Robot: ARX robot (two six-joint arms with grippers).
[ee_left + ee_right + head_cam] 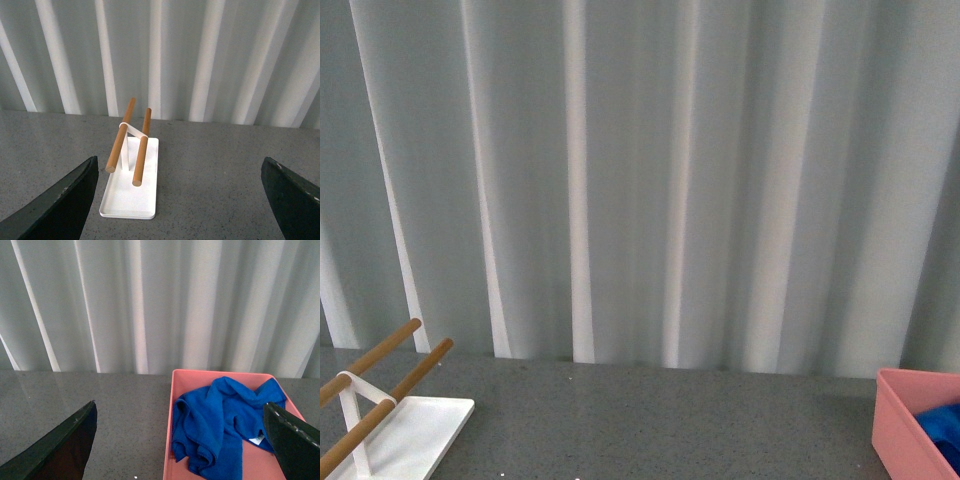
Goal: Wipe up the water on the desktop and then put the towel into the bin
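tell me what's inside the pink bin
The blue towel lies crumpled inside the bin, with a small white tag showing. It covers most of the floor, so anything beneath it cannot be seen.

Blue, pink, grey and white

Royal-blue towel (220,425) with a small white tag; salmon-pink bin (172,405); dark grey desktop (660,420) with fine light speckles; white rack (131,192) with 2 tan wooden rods; pale grey-white pleated curtain (650,170).

Pale grey-white curtain (650,180) fills the back, hanging in long vertical folds down to the tabletop's far edge. Soft, even light falls across it, brighter on the raised pleats, dimmer between them.
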